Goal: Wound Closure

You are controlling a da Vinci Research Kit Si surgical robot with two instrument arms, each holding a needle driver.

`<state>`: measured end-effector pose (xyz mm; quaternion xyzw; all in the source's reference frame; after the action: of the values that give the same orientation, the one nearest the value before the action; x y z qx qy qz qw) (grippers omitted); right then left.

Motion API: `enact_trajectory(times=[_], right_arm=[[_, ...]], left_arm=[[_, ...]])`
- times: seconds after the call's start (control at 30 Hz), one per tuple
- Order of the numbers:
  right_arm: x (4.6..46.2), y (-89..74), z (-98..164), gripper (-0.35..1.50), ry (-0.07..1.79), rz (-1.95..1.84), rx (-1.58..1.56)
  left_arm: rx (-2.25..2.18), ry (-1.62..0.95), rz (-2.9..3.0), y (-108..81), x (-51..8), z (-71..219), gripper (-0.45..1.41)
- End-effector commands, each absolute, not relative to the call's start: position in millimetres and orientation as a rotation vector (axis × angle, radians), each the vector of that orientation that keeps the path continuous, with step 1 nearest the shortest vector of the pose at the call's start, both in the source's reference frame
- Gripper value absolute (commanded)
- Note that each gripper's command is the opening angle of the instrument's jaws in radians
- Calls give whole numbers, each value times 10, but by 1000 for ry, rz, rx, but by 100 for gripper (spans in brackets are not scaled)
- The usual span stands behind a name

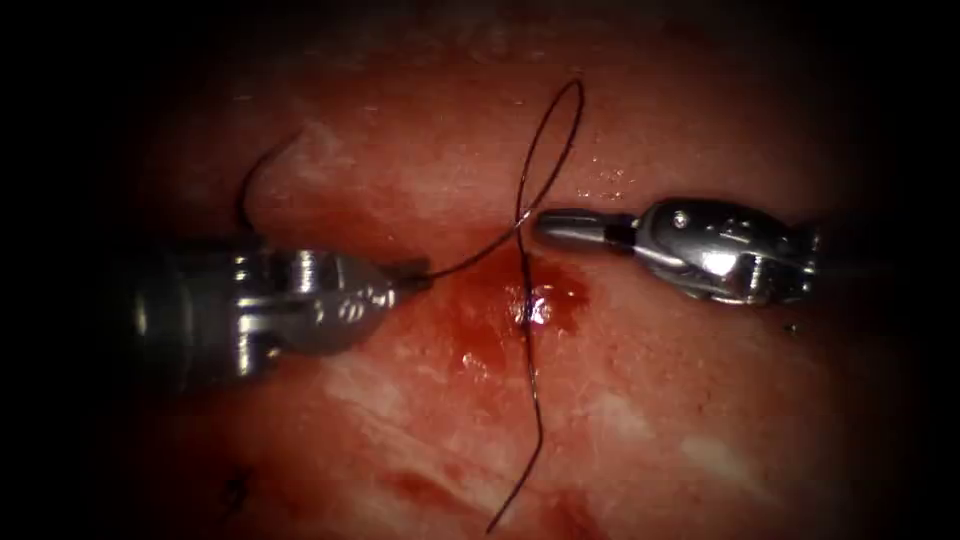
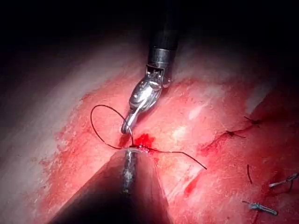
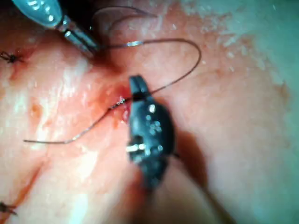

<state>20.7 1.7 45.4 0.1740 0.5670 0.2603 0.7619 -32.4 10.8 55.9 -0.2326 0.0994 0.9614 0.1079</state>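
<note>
Dark surroundings frame the wet, pink-red slab of tissue (image 1: 700,400) in the endoscope view. The left arm's steel tool (image 1: 412,274) has its fingers clamped on the thin dark thread (image 1: 533,380), with that strand left slack. From those fingers the thread runs to a crossing, rises in a tall loop beyond it, then drops through a glossy pool of red fluid (image 1: 560,300) and trails away across the tissue. The right arm's steel tool (image 1: 545,224) has its fingers pressed together, tip just beside the crossing. Whether they pinch the thread I cannot tell. A dark curved arc (image 1: 250,180) rises behind the left fingers. It may be the needle or more thread, so I cannot place the needle. The fluid hides the cut's line.

The left wrist view looks past the left tool's dark shaft (image 2: 131,186) at the right tool (image 2: 126,127), whose fingertip meets the thread (image 2: 93,121) right above the red fluid (image 2: 145,139). This view adds finished dark stitches (image 2: 231,134) and pale cut ends of thread (image 2: 257,205), well away from both fingers.

The right wrist view shows the right tool (image 3: 136,86) from behind, with the thread (image 3: 196,56) crossing just behind its fingertips. That suggests a grip but does not prove one. The left tool (image 3: 81,42) lies beyond, closed where the strand ends.
</note>
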Motion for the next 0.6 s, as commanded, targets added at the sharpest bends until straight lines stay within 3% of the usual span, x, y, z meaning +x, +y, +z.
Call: enact_trajectory(times=[0.03,0.3,0.6], right_arm=[[216,16,462,-35,1238,560,387],[230,31,459,-35,1324,558,478],[255,24,443,-35,1456,484,663]], left_arm=[[-683,295,2839,103,-332,567,-45],[-641,354,2923,87,-350,582,-45],[-391,599,3074,109,-366,620,-45]])
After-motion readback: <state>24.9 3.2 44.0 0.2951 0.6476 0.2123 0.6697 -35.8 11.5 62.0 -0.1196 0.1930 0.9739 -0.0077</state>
